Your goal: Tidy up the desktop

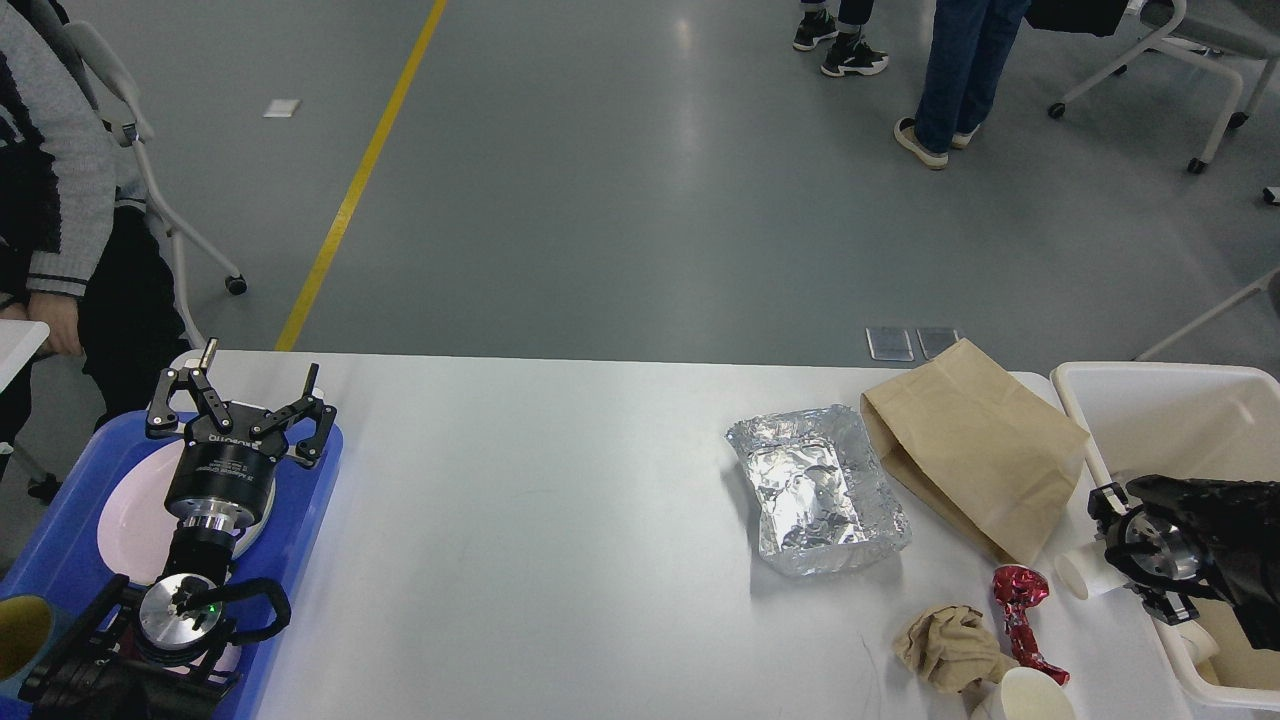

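The white desktop [540,540] spans the view. On its right part lie a crumpled foil tray [815,495], a brown paper bag [970,450], a red foil wrapper [1020,612], a crumpled brown paper ball [950,650] and a white paper cup [1035,697] at the front edge. My left gripper [258,385] is open and empty above a white plate [125,520]. My right gripper [1110,550] is dark and seen side-on at the bin's left rim. A small white cup [1083,573] lies against it; I cannot tell whether it is gripped.
A blue tray [305,520] at the left edge holds the plate and a cup [20,632]. A cream-white bin [1170,395] stands at the right edge with something white [1195,640] inside. People and chairs stand beyond the table.
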Controlling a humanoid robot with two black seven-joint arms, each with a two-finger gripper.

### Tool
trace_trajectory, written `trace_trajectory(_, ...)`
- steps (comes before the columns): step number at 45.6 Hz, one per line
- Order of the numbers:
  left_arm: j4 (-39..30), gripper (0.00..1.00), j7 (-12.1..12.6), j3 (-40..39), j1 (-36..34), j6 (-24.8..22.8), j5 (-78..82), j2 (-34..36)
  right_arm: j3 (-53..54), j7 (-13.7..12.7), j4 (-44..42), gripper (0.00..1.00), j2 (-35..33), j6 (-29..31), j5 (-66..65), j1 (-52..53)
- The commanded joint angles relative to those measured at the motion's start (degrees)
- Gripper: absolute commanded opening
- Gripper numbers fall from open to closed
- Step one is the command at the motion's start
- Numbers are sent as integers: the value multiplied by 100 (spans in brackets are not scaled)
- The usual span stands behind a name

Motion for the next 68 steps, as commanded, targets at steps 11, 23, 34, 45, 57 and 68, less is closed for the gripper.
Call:
trace_trajectory(11,4,96,0,0,-1,1,0,0,-14,4,762,0,-431,45,-8,411)
trace_trajectory(23,-5,96,0,0,-1,1,0,0,-777,-49,2266,0,-1187,142,-394,1720)
trace_trajectory(34,-5,96,9,0,-1,1,0,0,-2632,-40,3751,0,-1275,1091,-808,3758)
trace_trajectory(45,-5,96,0,0,8,1,0,0,-3573,-31,5359,0,-1161,1188,-1502,5535)
trace_trajectory(57,-5,96,0,9,-1,1,0,0,-3750,-22,5704,0,-1292,1083,-1915,5774)
trace_trajectory(68,-5,96,0,9,8,1,0,0,-3232,13,4395,0,-1354,371,-2021,4123)
